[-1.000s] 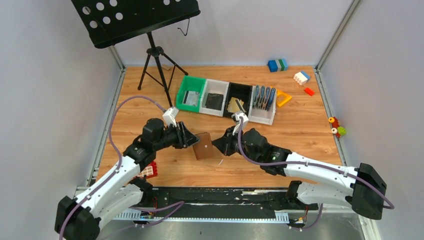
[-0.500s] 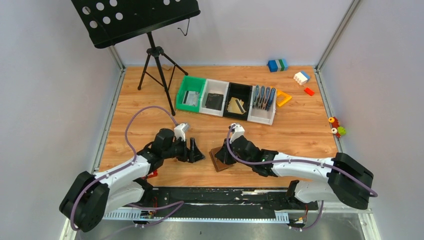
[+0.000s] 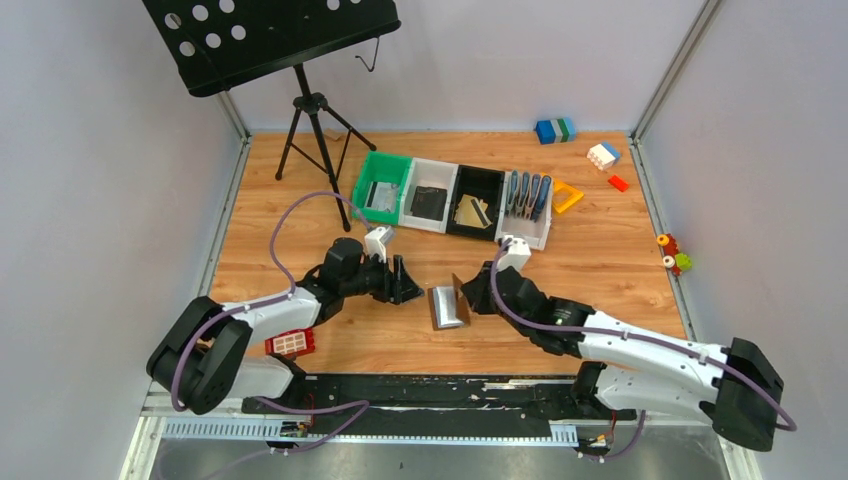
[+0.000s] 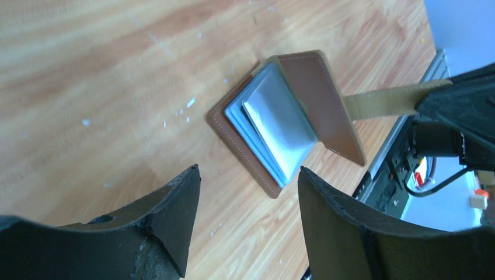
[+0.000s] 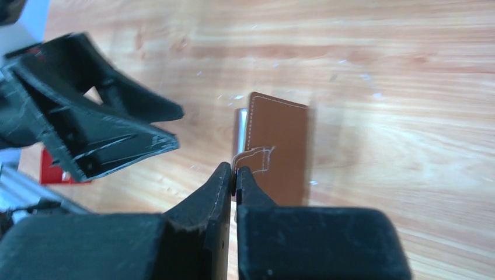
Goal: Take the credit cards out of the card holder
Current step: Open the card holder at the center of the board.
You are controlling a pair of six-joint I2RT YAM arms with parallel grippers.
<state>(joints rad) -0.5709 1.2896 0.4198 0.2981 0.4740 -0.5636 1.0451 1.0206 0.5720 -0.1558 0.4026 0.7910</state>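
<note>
The brown leather card holder (image 3: 447,306) lies open on the wooden table between the arms. Its grey-blue inner pockets (image 4: 271,125) face up, with a silver-grey card (image 4: 279,119) showing on top. My right gripper (image 5: 235,175) is shut on the holder's tab strap (image 4: 385,99) and holds the flap (image 5: 280,146) up. It shows in the top view (image 3: 470,293) just right of the holder. My left gripper (image 4: 248,195) is open and empty, low over the table just left of the holder, also in the top view (image 3: 408,290).
A row of bins (image 3: 450,200) stands behind, one holding several blue-handled tools (image 3: 527,193). A music stand tripod (image 3: 315,130) stands at the back left. A red brick (image 3: 291,343) lies by the left arm. Toy bricks (image 3: 603,155) lie at the back right.
The holder went from closed to open, flap lifted by my right gripper on the strap. My left gripper let go of the holder, swung away, then came back beside it, open.
</note>
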